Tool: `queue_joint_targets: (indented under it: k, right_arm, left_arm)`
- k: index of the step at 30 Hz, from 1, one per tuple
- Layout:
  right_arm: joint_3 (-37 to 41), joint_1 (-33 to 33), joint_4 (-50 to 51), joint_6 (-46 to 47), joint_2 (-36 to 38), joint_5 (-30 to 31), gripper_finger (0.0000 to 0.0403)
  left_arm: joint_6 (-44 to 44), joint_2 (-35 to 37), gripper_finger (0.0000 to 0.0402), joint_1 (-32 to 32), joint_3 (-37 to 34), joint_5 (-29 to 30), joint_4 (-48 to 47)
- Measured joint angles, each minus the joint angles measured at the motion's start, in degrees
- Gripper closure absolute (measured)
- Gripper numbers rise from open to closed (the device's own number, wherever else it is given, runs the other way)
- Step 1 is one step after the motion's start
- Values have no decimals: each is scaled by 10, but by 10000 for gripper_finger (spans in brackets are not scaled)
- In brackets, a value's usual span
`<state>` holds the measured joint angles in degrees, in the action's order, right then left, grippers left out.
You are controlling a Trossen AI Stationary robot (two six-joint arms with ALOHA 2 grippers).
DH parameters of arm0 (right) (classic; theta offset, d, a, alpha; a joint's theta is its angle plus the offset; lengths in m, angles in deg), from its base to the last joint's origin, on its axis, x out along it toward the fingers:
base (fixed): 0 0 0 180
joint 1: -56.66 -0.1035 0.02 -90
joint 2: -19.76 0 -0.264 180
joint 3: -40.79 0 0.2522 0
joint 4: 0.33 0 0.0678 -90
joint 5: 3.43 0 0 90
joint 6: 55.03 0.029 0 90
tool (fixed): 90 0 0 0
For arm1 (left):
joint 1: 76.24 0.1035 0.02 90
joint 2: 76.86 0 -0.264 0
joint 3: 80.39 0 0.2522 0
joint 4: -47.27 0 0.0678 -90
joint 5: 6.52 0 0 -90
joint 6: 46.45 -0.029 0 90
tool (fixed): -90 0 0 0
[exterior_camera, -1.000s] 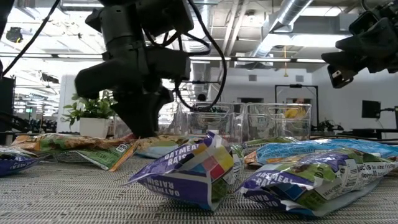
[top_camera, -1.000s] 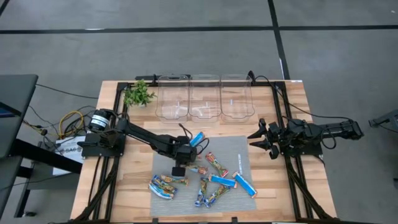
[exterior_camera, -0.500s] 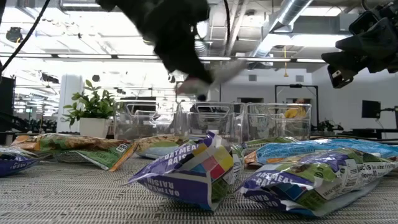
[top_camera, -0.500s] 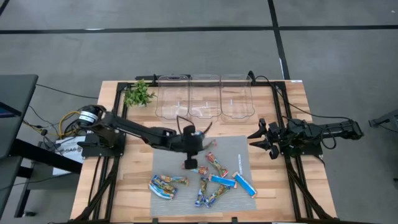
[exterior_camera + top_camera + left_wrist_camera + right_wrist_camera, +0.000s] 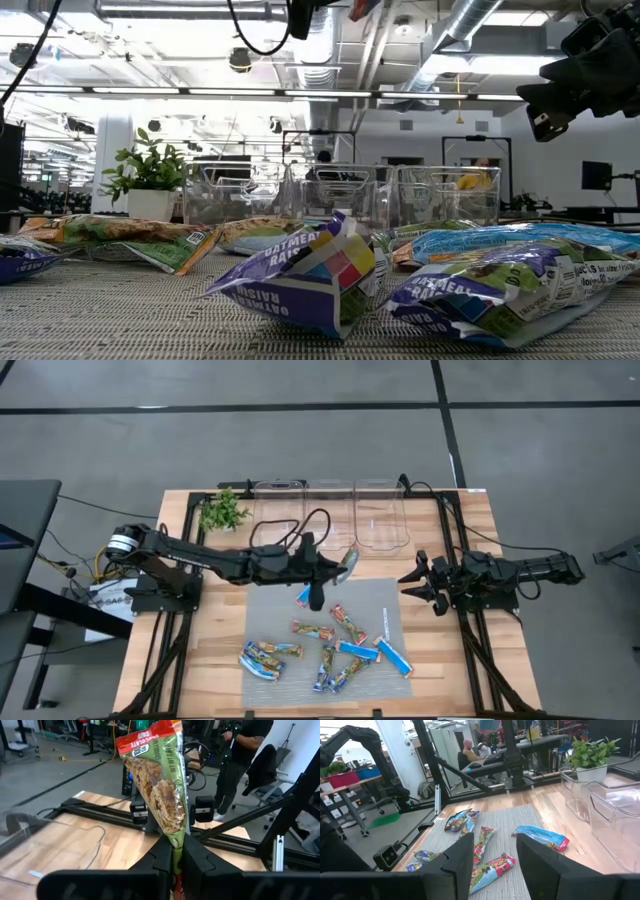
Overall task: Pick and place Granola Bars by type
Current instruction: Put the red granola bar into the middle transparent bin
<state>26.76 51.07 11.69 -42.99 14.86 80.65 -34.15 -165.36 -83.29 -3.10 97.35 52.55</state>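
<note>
— Where is the bar now?

— A red-and-green granola bar (image 5: 159, 795) stands pinched by its lower end in my left pincer (image 5: 345, 565), jaws closed tight on the wrapper, lifted above the far edge of the grey mat (image 5: 395, 600) and just short of the three clear bins (image 5: 330, 515).

— And the rest?

— The other bars (image 5: 340, 645) lie scattered on the mat, nearer. My right pincer (image 5: 418, 582) waits at the table's (image 5: 200, 660) right side, jaws parted, empty.

— Which step is this?

— The carry, I judge. Next I must reach farther, centre over the chosen bin, then let go.
</note>
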Motion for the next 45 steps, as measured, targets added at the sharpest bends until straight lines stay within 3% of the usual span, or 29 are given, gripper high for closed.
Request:
queue_joint_targets:
  k: [12, 30, 38, 45]
  right_arm:
    - [0, 0, 0, 0, 0, 0, 261]
    - [0, 0, 0, 0, 0, 0, 261]
    - [0, 0, 0, 0, 0, 0, 261]
    - [0, 0, 0, 0, 0, 0, 259]
  left_arm:
    - [10, 0, 388, 37, 0, -9, -38]
    - [7, -1, 386, 292, 1, -14, -77]
    - [-17, -8, 387, 304, 3, -60, -85]
    - [-23, -65, 388, 295, 4, -112, -96]
